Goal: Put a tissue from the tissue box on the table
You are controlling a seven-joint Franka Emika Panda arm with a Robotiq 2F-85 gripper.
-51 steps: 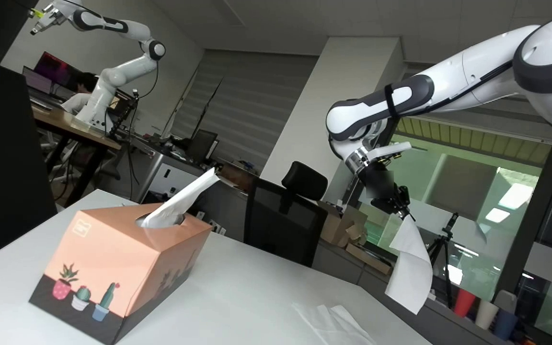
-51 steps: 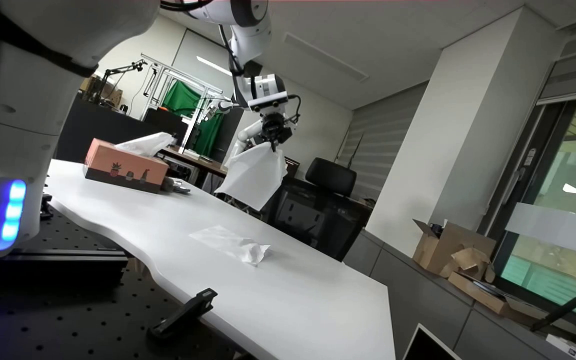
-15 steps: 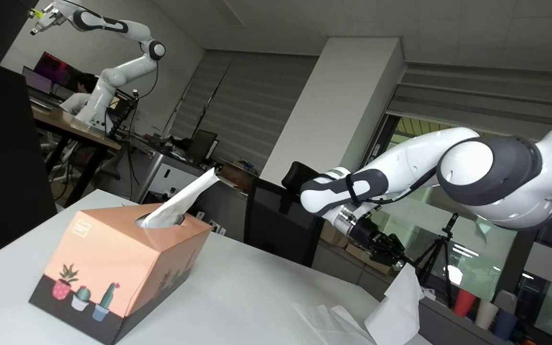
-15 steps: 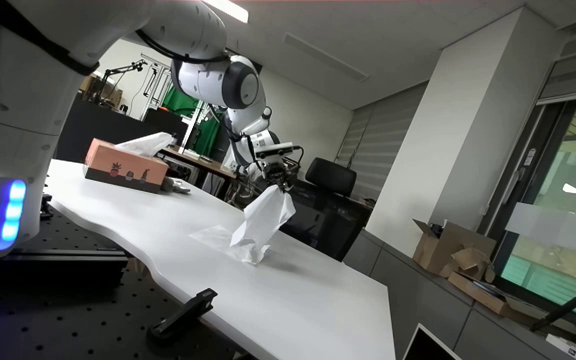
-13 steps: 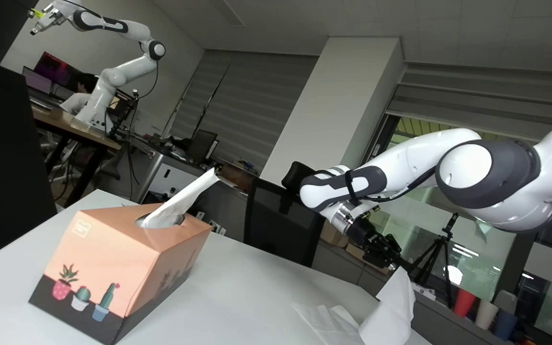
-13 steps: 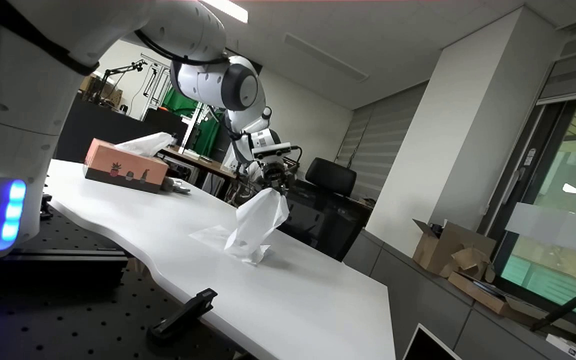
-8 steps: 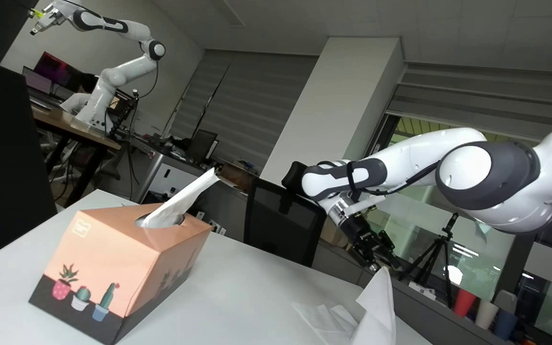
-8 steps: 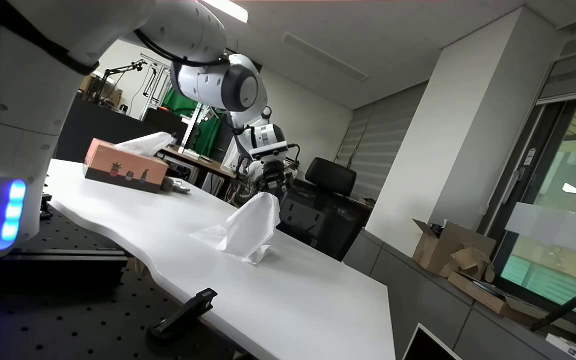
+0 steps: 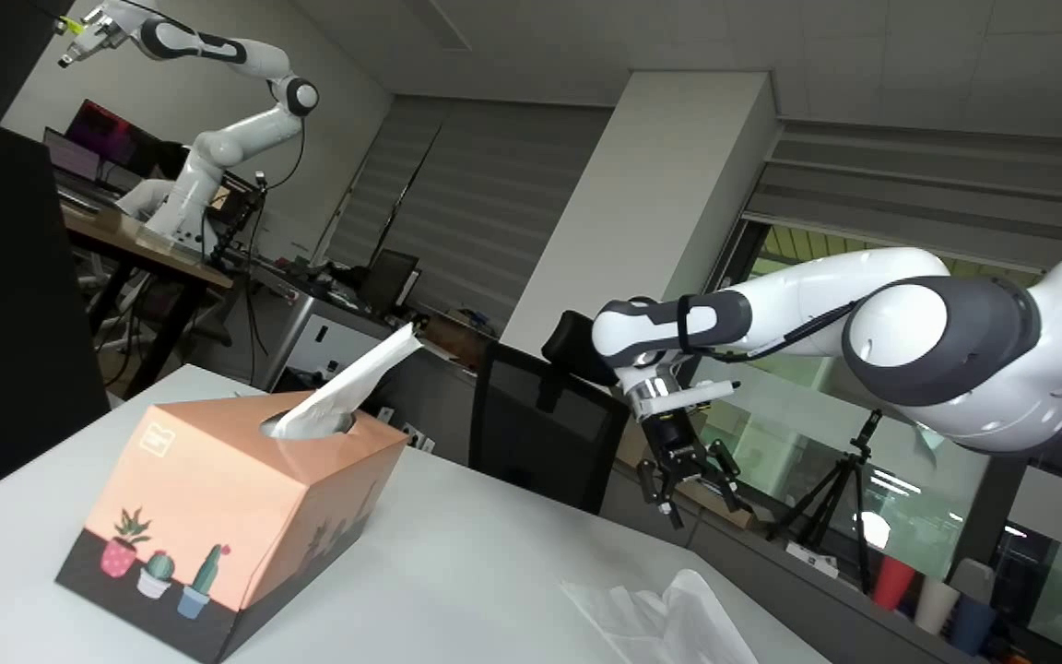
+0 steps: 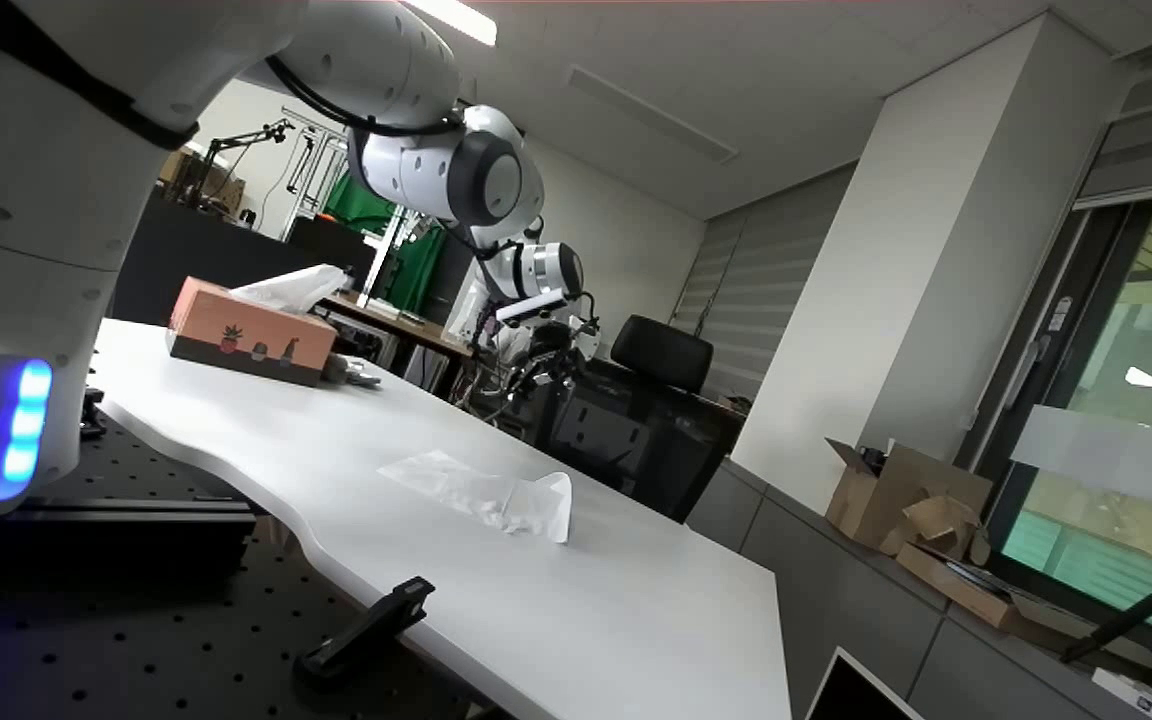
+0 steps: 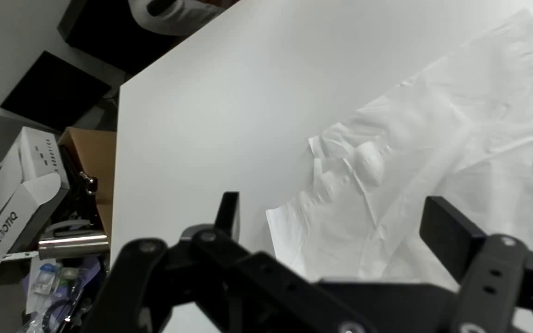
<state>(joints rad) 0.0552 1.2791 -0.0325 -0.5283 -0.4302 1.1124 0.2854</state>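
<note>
"If the purpose is a gentle placing, why does the gripper (image 11: 333,219) have its fingers (image 11: 451,236) so widely apart?"

"Because thin paper clings easily, I suppose; such a wide gap leaves it nothing to hang on. Nothing is held, and in both exterior views the gripper is in the air, not touching what lies below."

"And the tissue (image 10: 551,505)?"

"It lies creased on the table (image 10: 636,590). Its end curls upward, probably because the paper is stiff at the folds. It overlaps a second white sheet (image 10: 441,478), or at least meets it; I cannot tell where the border goes."

"Why does the tissue box (image 9: 208,489) stand so well apart?"

"Perhaps to leave free surface for laying. From its top a next tissue (image 9: 347,392) comes out slantwise, so it would be easy to pinch."

"And behind?"

"An office chair (image 9: 545,429), not part of the work. I judge the placing finished; only a low pass of the gripper could disturb it."
</note>
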